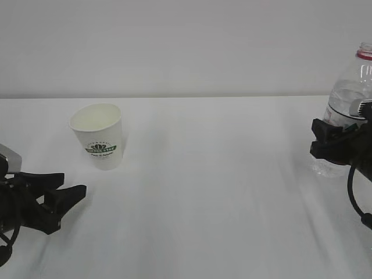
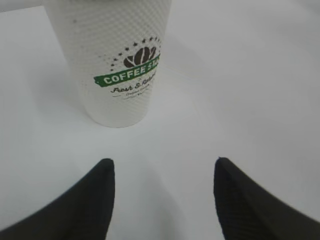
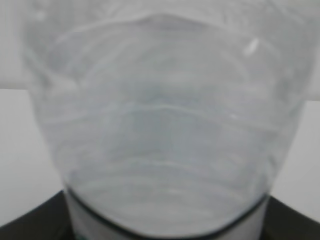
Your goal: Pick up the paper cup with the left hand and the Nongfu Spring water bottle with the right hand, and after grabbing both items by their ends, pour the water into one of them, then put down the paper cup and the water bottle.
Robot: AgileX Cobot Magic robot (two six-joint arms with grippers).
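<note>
Left tool (image 1: 72,185) wide, right tool (image 1: 325,139) gripping water bottle (image 1: 347,93), white table (image 1: 209,192), pale wall (image 1: 186,40)

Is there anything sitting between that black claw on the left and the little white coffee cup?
Nothing visible: only bare white table lies between the open left tool and the small white tapered paper cup, which stands upright ahead of it.

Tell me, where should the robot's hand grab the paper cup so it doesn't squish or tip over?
Probably around the lower middle of the paper cup, near its logo. It stands upright and narrows toward the bottom, and the soft open rim would likely crumple. The left gripper is open and facing the cup's side, not touching it, so it can come straight in level, one finger on each side, and squeeze gently.
</note>
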